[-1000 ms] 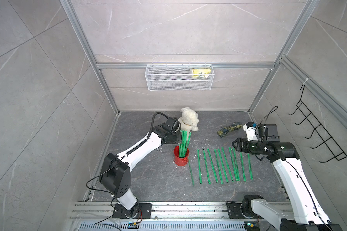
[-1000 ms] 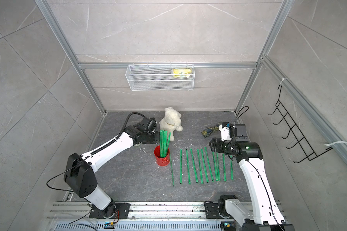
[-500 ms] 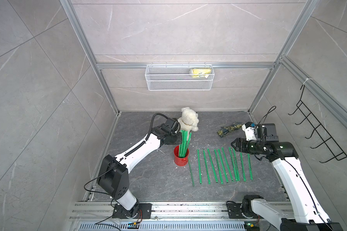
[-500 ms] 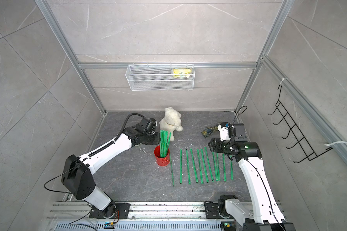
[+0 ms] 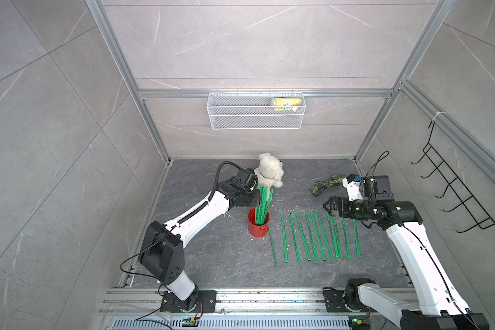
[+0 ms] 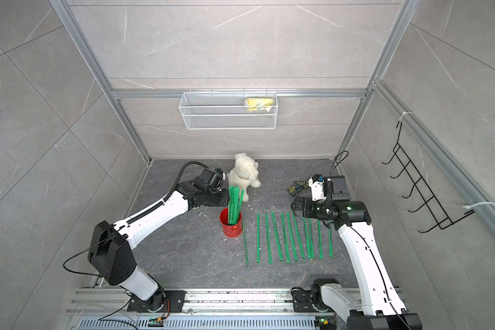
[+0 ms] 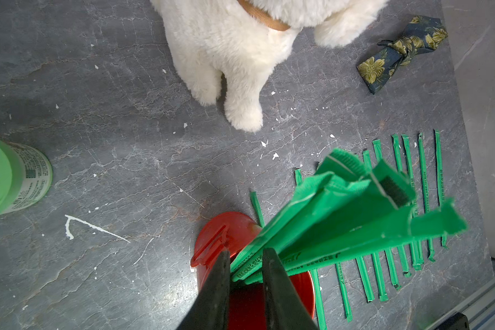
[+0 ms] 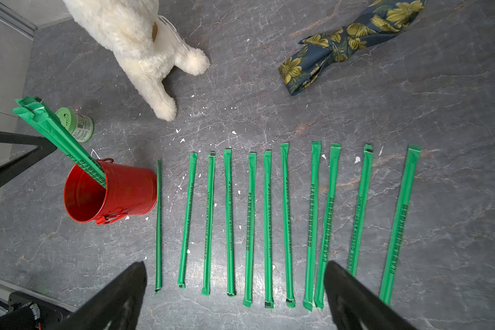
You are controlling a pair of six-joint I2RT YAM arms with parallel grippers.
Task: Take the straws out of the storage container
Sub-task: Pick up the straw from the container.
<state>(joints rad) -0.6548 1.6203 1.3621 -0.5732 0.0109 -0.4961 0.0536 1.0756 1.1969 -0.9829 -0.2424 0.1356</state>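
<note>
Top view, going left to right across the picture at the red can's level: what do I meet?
In order: left arm → can → straws laid flat → right arm.

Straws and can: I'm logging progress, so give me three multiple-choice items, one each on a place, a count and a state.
1. Where does the can stand, relative to the row of flat straws?
A) at its right-arm end
B) at its left-arm end
C) mid-row

2. How many straws lie flat?
A) 6
B) 11
C) 16

3. The left gripper is:
A) open and empty
B) gripping the can's rim
C) shut on straws standing in the can

1 B: the can sits beside the end straw.
2 B: eleven can be counted in the right wrist view.
3 C: the jaws pinch the upright straws in the left wrist view.
</note>
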